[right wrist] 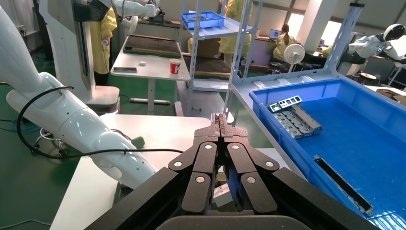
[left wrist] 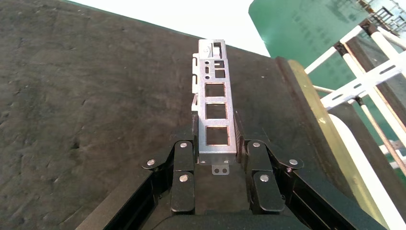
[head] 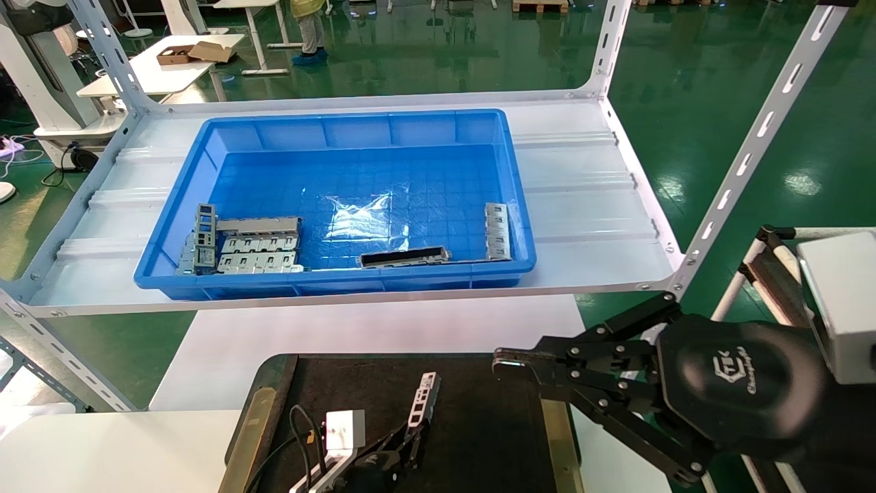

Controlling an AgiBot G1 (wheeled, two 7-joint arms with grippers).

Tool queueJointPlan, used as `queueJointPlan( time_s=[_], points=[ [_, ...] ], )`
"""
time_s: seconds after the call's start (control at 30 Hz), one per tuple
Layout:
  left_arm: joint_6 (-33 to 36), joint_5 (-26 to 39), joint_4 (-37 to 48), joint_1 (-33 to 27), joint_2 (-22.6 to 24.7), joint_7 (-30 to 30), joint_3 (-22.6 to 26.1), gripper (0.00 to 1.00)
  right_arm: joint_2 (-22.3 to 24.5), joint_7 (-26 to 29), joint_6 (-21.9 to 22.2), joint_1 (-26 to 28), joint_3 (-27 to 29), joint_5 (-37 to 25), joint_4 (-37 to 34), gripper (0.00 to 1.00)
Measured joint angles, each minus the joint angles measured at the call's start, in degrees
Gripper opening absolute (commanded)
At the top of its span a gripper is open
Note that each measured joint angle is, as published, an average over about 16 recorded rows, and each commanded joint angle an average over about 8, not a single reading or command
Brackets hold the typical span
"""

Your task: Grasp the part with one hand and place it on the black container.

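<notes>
The part (head: 423, 400), a slim silver bar with square windows, sits between the fingers of my left gripper (head: 415, 430), which is shut on its near end. It points away from me over the black container (head: 479, 424). In the left wrist view the part (left wrist: 215, 110) lies low over the container's dark surface (left wrist: 95, 96), with my left gripper (left wrist: 218, 136) clamping both of its sides. I cannot tell whether the part touches the container. My right gripper (head: 499, 361) is shut and empty, hovering at the container's far right corner; it also shows in the right wrist view (right wrist: 219, 117).
A deep blue bin (head: 342, 281) stands on the white shelf behind the container. It holds flat grey plates (head: 256, 253), a long dark slotted bar (head: 404, 257) and another silver bar (head: 497, 231). A shelf post (head: 746, 157) rises at the right. The brass strip (head: 558, 445) edges the container.
</notes>
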Motion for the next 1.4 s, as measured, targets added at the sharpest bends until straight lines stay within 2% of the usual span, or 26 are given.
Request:
queueJointPlan(
  time_s=[0.3,0.37,0.4,0.57,0.63,0.67,1.1,1.4],
  points=[
    [-3.9,-3.0,1.8,-1.0,0.6,0.3,3.6,0.0,0.0,0.0,0.0,0.0,0.0,0.0,0.0,0.0],
    [-4.6,-3.9,2.1,-1.3,0.7,0.5,4.4,0.02,0.0,0.0,0.0,0.0,0.0,0.0,0.0,0.09],
    [-4.9,-4.4,2.2,-1.5,0.7,0.6,4.9,0.11,0.0,0.0,0.0,0.0,0.0,0.0,0.0,0.21],
    [-6.4,-7.0,2.5,-2.2,0.5,1.4,7.1,0.73,0.0,0.0,0.0,0.0,-0.1,0.0,0.0,0.83],
    [-7.0,-8.2,2.4,-2.5,0.4,1.8,8.0,0.96,0.0,0.0,0.0,0.0,-0.1,0.0,0.0,0.99],
    [-7.3,-8.8,2.4,-2.7,0.3,2.0,8.5,1.0,0.0,0.0,0.0,0.0,-0.1,0.0,0.0,1.0],
    [-11.1,-17.9,-0.2,-5.5,-1.6,5.3,14.7,1.0,0.0,-0.1,0.0,0.0,-0.1,0.1,0.0,1.0],
    [-11.6,-22.6,-6.0,-7.9,-6.8,7.8,18.2,1.0,0.1,-0.1,0.1,0.0,-0.1,0.1,0.0,1.0]
  ],
)
